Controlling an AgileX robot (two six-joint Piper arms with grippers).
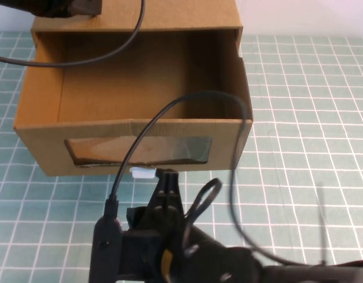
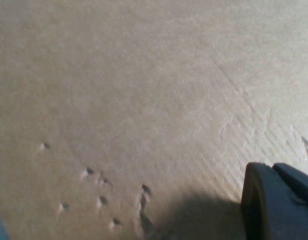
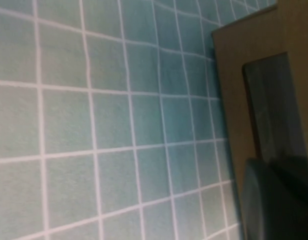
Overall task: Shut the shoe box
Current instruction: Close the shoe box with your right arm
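The shoe box [image 1: 137,88] is brown cardboard, and its drawer is pulled out towards me, open and empty. Its front panel has a clear window [image 1: 140,150] with a small white pull tab [image 1: 142,173] below it. My right gripper [image 1: 167,178] is shut and empty, with its tips at the front panel just right of the tab. The right wrist view shows the panel and window [image 3: 274,110] beside this gripper [image 3: 274,200]. My left gripper [image 1: 72,7] rests at the box's top far left. The left wrist view shows it [image 2: 276,200] close over bare cardboard [image 2: 144,100].
The box stands on a green mat with a white grid [image 1: 305,118]. Open mat lies right of the box and along the front left. Black cables [image 1: 187,112] loop over the drawer from both arms.
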